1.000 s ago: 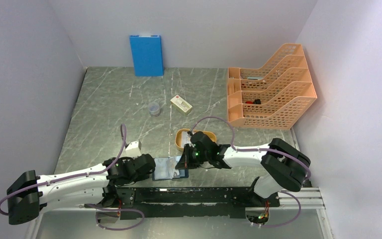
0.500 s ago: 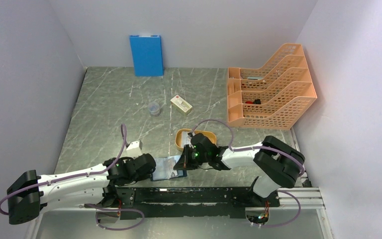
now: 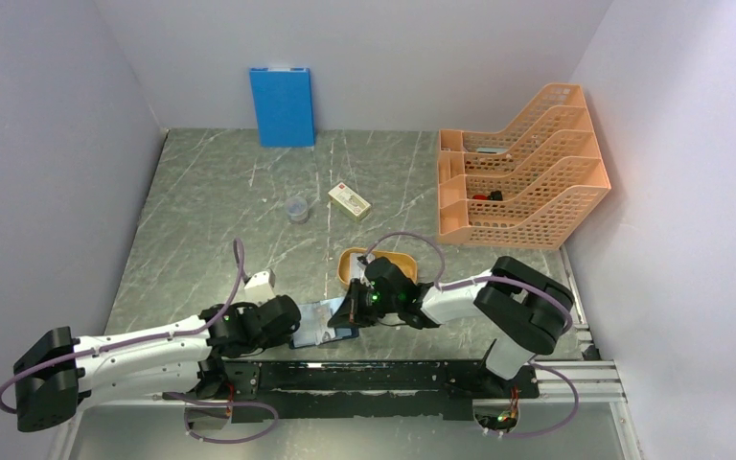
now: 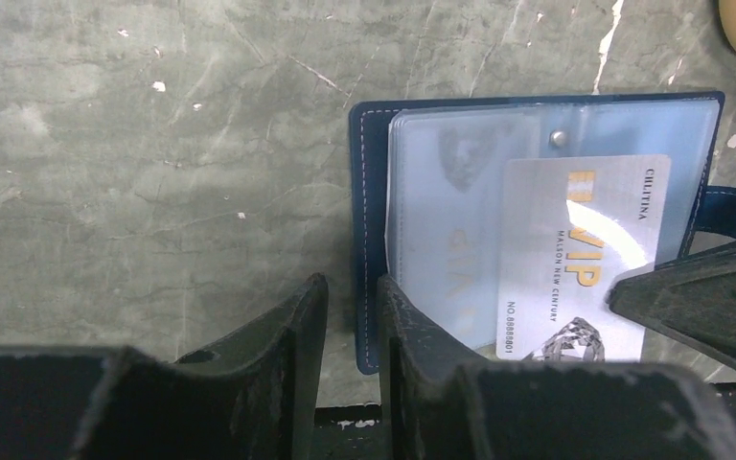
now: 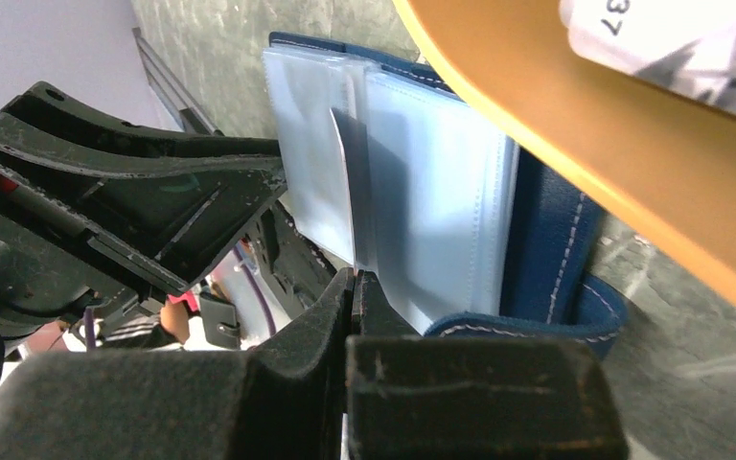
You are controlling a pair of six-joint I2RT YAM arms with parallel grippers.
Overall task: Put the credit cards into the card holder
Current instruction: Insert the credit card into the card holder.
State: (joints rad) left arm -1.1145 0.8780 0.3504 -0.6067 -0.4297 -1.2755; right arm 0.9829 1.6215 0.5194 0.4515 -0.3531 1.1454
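We note the left gripper [image 4: 353, 287], jaws part open at the open card holder [image 4: 369, 220], straddling its left edge at the table's [image 4: 153, 144] near edge. The right gripper [image 5: 353, 287] jaws pinch the VIP credit card [image 4: 585, 249], angled for its clear sleeve [image 4: 441, 211].

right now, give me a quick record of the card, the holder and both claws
card holder: open, lying on the table
credit card: VIP print up, against the clear sleeves, not fully in
left claw: part open at the holder's navy cover edge
right claw: shut on the card
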